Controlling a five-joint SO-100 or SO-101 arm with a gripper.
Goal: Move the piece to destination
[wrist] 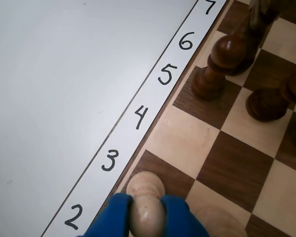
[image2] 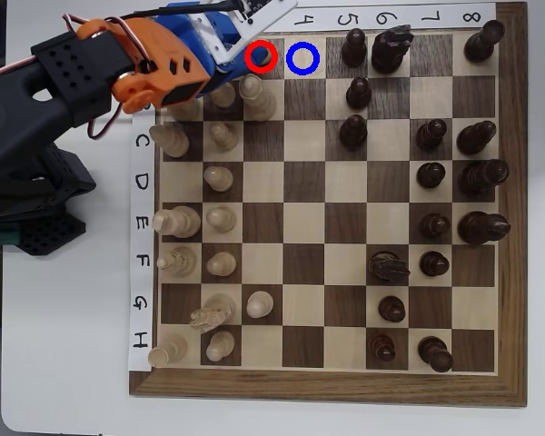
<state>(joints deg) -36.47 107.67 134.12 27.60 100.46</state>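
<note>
In the wrist view the pale cream pawn [wrist: 146,200] stands on the dark square beside the number 3, at the board's edge. My gripper [wrist: 147,206] has its blue fingers [wrist: 111,217] closed on the pawn's two sides. In the overhead view my gripper [image2: 245,56] reaches to the red-ringed dark square [image2: 274,56], and the pawn there is mostly hidden. The destination, a light square with a blue ring [image2: 303,58], lies directly right of it and is bare. It also shows in the wrist view [wrist: 187,136], just beyond the pawn.
Dark pieces [wrist: 214,69] stand just beyond the destination, with more [wrist: 269,98] to the right. A pale piece [wrist: 219,217] stands right of my gripper. Pale pieces [image2: 254,95] crowd below the red ring. A numbered paper strip [wrist: 138,118] borders the board.
</note>
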